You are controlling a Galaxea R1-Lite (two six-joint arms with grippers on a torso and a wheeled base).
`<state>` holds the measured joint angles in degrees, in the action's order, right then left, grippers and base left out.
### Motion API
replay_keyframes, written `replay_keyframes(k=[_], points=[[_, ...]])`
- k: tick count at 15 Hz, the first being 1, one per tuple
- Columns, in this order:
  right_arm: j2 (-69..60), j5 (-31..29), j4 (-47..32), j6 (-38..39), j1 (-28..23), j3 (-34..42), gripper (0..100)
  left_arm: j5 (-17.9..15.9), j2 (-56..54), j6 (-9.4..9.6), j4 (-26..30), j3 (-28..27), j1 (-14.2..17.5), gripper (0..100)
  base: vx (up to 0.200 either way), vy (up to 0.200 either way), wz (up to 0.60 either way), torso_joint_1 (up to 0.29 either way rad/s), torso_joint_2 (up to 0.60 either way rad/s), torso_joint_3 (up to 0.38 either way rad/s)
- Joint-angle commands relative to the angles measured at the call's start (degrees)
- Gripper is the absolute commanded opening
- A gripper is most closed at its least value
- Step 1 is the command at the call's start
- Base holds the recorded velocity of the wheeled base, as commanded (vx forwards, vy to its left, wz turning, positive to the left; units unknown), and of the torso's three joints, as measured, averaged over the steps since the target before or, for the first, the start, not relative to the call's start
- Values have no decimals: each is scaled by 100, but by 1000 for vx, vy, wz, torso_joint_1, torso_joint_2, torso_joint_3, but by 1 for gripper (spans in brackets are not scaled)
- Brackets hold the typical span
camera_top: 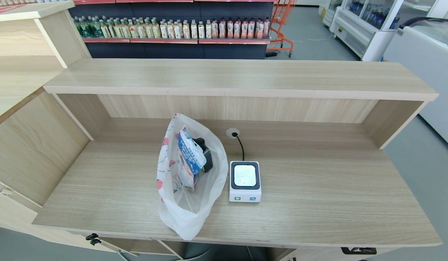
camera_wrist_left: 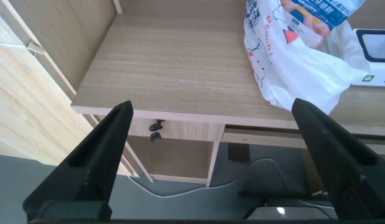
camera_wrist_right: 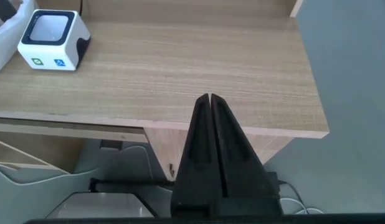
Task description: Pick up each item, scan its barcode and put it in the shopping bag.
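1. The shopping bag (camera_top: 189, 181), thin, translucent white plastic with small red and blue prints, stands open on the wooden surface (camera_top: 318, 195), a little left of the middle. Its bottom bulges slightly over the near edge.
2. A blue-and-white packet (camera_top: 189, 156) stands upright inside the bag. Behind it sits a dark item (camera_top: 206, 154) whose kind I cannot tell.
3. The scanner (camera_top: 245, 181), a white box with a dark-framed glass window facing up, sits just right of the bag, and the bag's side is touching it or nearly so. A black cable (camera_top: 240, 145) runs from its back to a round hole in the surface.
4. The left hand (camera_wrist_left: 212, 106) hangs off the near edge of the surface, on the bag's side. Its two dark fingers (camera_wrist_left: 111, 143) are spread wide with nothing between them. In the left wrist view the bag (camera_wrist_left: 304, 68) and a corner of the scanner (camera_wrist_left: 376, 46) lie beyond it.
5. The right hand (camera_wrist_right: 209, 98) hangs off the near edge towards the right end of the surface. Its fingers are pressed together and hold nothing. The scanner (camera_wrist_right: 52, 40) is well apart from it.
6. A raised ledge (camera_top: 238, 78) runs along the back of the surface. Beyond it, a shelf (camera_top: 173, 40) carries a row of bottles (camera_top: 173, 29).
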<state>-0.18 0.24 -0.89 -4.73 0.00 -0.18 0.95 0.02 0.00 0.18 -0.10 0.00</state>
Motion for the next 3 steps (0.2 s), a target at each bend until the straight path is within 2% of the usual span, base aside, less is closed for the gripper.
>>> replay_keyframes(k=[1, 3], points=[[18, 2, 1, -19, 0, 1, 0, 2, -2, 0, -1, 1, 0, 100, 0, 0, 0, 0, 0, 0], [18, 2, 1, -19, 0, 1, 0, 2, -2, 0, -1, 1, 0, 100, 0, 0, 0, 0, 0, 0]])
